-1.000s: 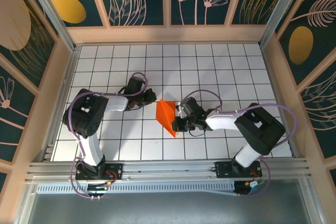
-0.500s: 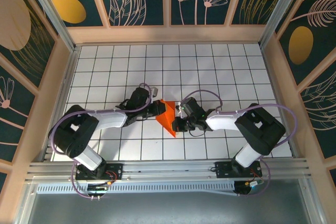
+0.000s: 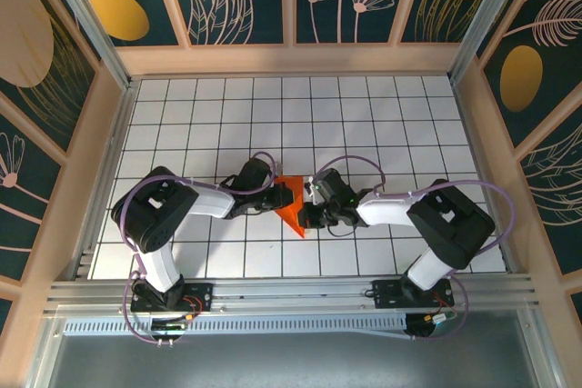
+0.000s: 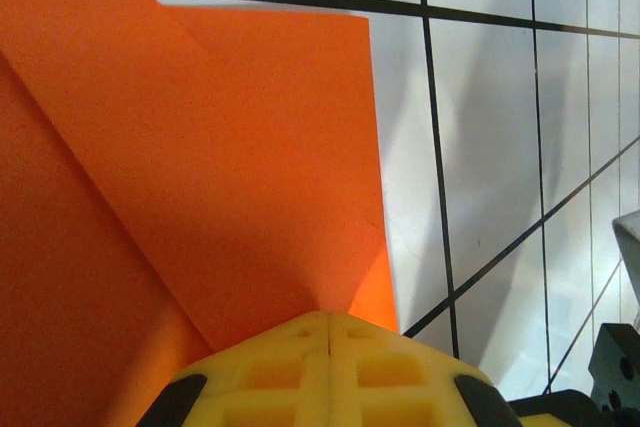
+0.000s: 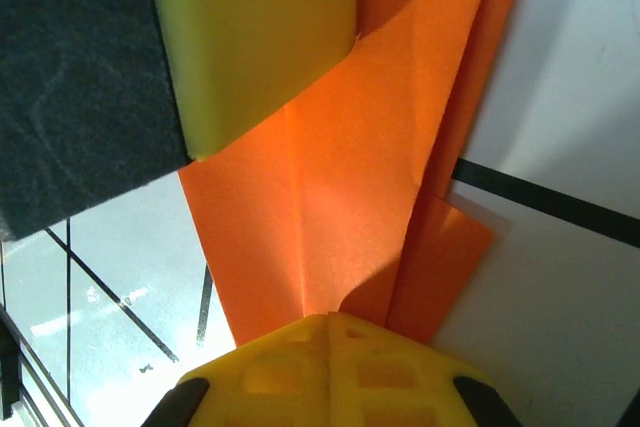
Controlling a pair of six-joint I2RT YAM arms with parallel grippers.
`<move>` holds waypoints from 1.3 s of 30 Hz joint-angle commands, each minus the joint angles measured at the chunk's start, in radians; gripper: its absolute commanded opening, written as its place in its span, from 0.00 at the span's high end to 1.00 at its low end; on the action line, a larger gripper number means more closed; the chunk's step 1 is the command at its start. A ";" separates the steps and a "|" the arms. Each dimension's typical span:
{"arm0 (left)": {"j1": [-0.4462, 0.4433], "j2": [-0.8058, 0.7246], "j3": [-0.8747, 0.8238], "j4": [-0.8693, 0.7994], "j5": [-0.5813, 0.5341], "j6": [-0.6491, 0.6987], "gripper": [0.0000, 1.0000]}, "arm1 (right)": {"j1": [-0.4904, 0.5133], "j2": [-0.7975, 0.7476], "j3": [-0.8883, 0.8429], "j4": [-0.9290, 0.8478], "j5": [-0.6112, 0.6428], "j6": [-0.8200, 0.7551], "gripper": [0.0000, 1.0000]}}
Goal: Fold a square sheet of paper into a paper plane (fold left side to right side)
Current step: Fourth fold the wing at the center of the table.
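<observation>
Here the left gripper's yellow fingers (image 4: pixel 270 372) are pressed flat together, a thin seam between them and no gap. Their tips rest on the orange paper (image 4: pixel 230 167), which spreads out ahead of them with a diagonal crease running across it. Whether a layer is caught in the seam cannot be told.

The right gripper's fingers (image 5: pixel 385 372) are likewise pressed together. Their tips meet the near end of the paper, where a lengthwise crease runs straight up to the seam. Folded layers overlap just to the side of that crease. One yellow finger of the left gripper (image 3: pixel 275 195) sits on the paper opposite, dark housing behind it.

From above, the paper is a folded wedge, wide at the far side and narrowing to a point toward the arm bases. It lies flat on the white gridded table (image 3: pixel 382 115), near the middle and slightly to the near side. The left gripper touches its left edge and the right gripper (image 3: pixel 309 213) touches its right edge near the point. Both arms reach inward, so the paper sits between the two wrists.
</observation>
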 commanded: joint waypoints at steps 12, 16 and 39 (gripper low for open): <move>-0.004 0.029 -0.053 0.004 -0.058 -0.014 1.00 | -0.076 -0.193 -0.060 0.008 -0.172 0.020 1.00; -0.003 0.024 -0.053 0.003 -0.060 -0.015 1.00 | -0.070 -0.145 -0.094 0.134 -0.239 0.062 1.00; -0.003 0.035 -0.040 -0.021 -0.079 -0.025 1.00 | -0.033 0.020 -0.087 0.163 -0.241 0.054 1.00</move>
